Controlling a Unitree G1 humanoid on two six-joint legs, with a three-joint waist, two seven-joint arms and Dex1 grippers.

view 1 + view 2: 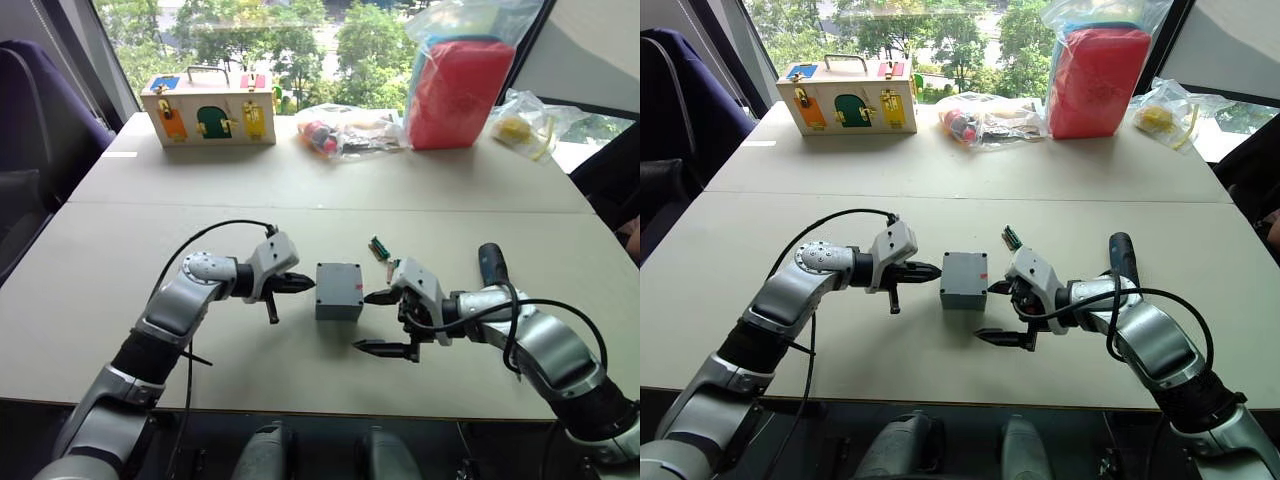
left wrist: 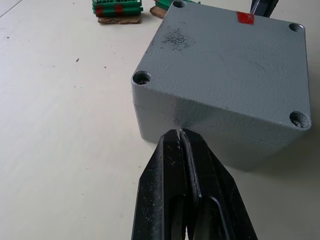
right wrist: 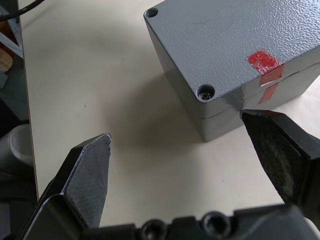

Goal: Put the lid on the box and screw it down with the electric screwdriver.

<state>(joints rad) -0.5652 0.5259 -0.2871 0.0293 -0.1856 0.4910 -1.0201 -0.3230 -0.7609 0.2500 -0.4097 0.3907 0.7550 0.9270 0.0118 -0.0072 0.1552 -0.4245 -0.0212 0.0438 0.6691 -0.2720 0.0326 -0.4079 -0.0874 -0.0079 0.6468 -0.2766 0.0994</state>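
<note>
Matte beige, the surface [image 1: 120,300] carries the box [image 1: 339,290] near its middle, between my two grippers. I see a squat grey square with a fine pebbled finish, and the lid [image 2: 225,60] is already seated on top, a thin seam running around just below its edge. Round recessed screw holes mark its corners, and a strip of red tape [image 3: 265,67] crosses the seam on the right gripper's side. My left gripper [image 1: 300,283] has its smooth black fingers [image 2: 187,195] pressed together into one wedge, the tip touching or almost touching the box's side wall. My right gripper [image 1: 384,322] is spread wide and holds nothing, one blunt finger [image 3: 285,155] close to the taped side, the other well off it. Beyond my right forearm lies the dark cylindrical screwdriver [image 1: 492,264], and small green connectors [image 1: 380,248] sit just behind the box.
</note>
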